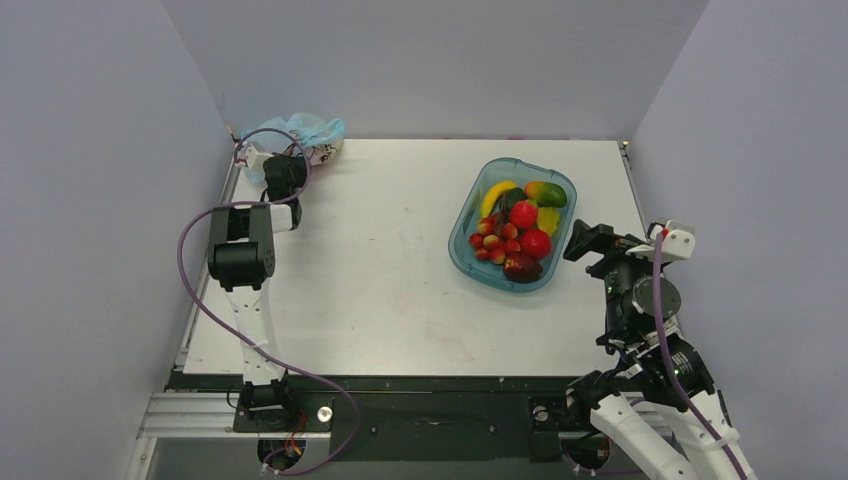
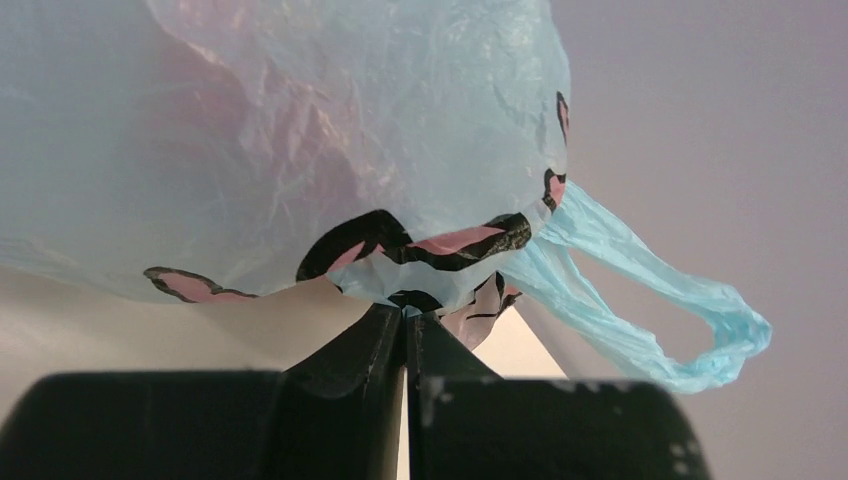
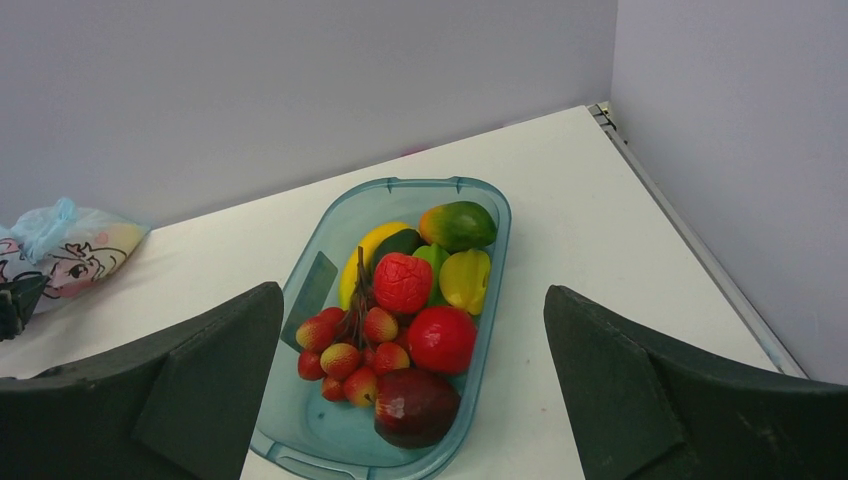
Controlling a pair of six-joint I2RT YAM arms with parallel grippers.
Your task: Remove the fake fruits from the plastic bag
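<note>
Our left gripper [image 2: 405, 316] is pressed together on a fold low in the printed film of the plastic bag [image 2: 300, 130], which sits at the eleven o'clock corner of the table [image 1: 380, 290], close to the back wall. Our right gripper [image 1: 590, 243] stands spread and holds nothing at about three o'clock, just beside the teal tub [image 3: 300, 415] of toy fruit. We judge this to be the opening step: the bag is seized and nothing has come out of it yet. We cannot make out the fake fruits. A reddish blur behind the film may be one of them or only print, so we take them to be inside. The next move calls for drawing the bag toward the table's middle, where the other arm can reach its mouth, gently, since thin film may slip or tear. Only the left wrist view shows the pinch and the loop handle [image 2: 680, 320] hanging free toward four o'clock. Only the overhead view shows how far apart our arms stand. Only the right wrist view clearly shows the bag's cartoon face, at nine o'clock.
</note>
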